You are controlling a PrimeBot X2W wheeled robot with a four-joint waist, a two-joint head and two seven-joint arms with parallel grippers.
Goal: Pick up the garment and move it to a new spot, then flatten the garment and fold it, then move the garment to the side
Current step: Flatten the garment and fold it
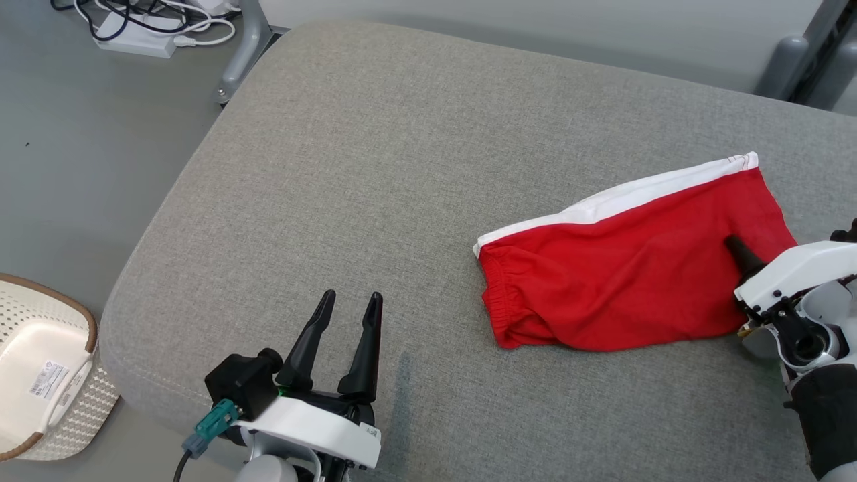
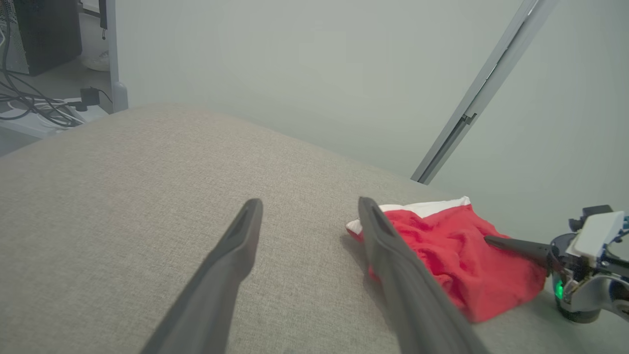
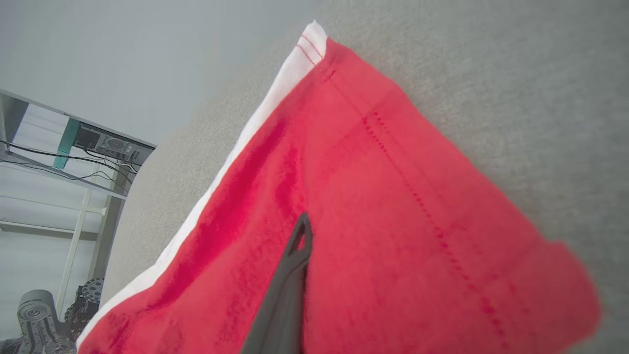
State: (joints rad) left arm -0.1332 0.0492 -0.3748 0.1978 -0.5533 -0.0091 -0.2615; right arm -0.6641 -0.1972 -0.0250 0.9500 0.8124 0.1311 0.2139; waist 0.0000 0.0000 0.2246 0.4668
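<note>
The red shorts [image 1: 622, 281] with a white band are laid on the right part of the grey padded table [image 1: 375, 167]. The right tool [image 1: 734, 245] is pressed together, tips on the red cloth — whether cloth is pinched cannot be told. The left tool [image 1: 351, 301] is spread, well apart from the shorts.

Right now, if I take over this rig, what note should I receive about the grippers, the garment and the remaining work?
Left gripper: open, over the bare grey cushion, holding nothing.
Right gripper: shut on the red shorts near their hem end; the fabric seems pinched.
Shorts: lying on the cushion's right part, not lifted.
Done: flattening and folding in half, it seems.
Left: move them to the side, then release.
</note>
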